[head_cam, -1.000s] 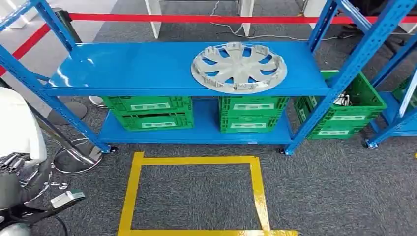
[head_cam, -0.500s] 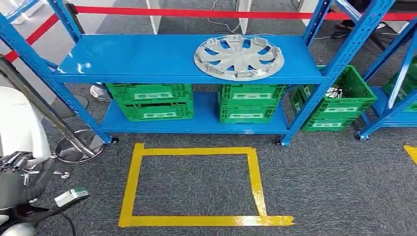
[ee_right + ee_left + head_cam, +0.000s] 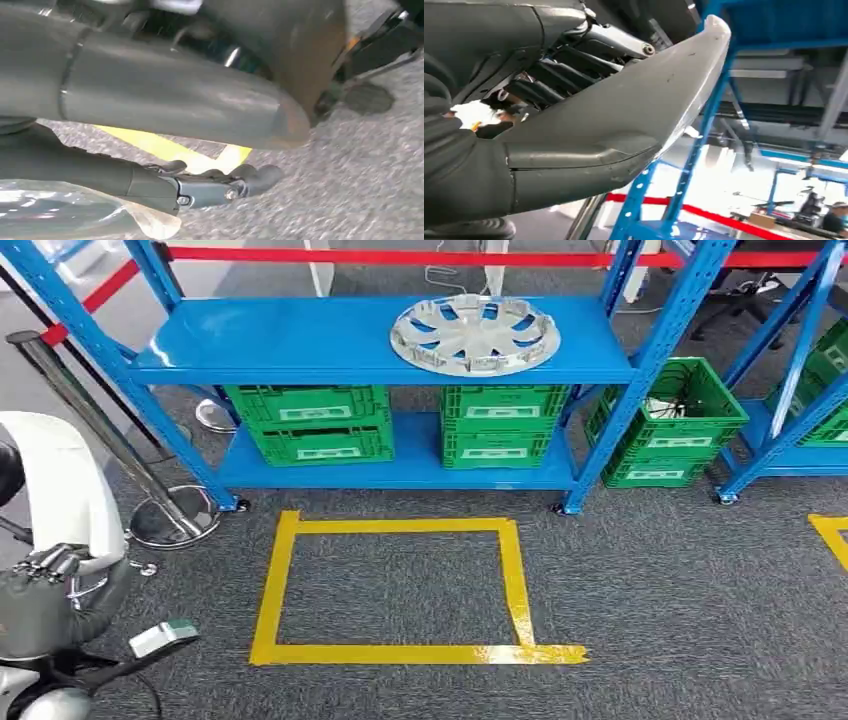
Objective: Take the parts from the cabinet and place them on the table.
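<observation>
Hubcap (image 3: 474, 333) lies flat on cabinet's top shelf (image 3: 290, 340), far ahead-right of left hand (image 3: 45, 562), fingers curled on a long white curved part.

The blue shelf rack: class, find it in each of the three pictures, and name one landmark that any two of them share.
Head view: the blue shelf rack spans the upper half, with a wheel cover on its top shelf.
Left wrist view: a blue upright of it runs behind the left hand.
Right wrist view: not in it.
Shared landmark: the red barrier tape, head view and left wrist view.
</observation>
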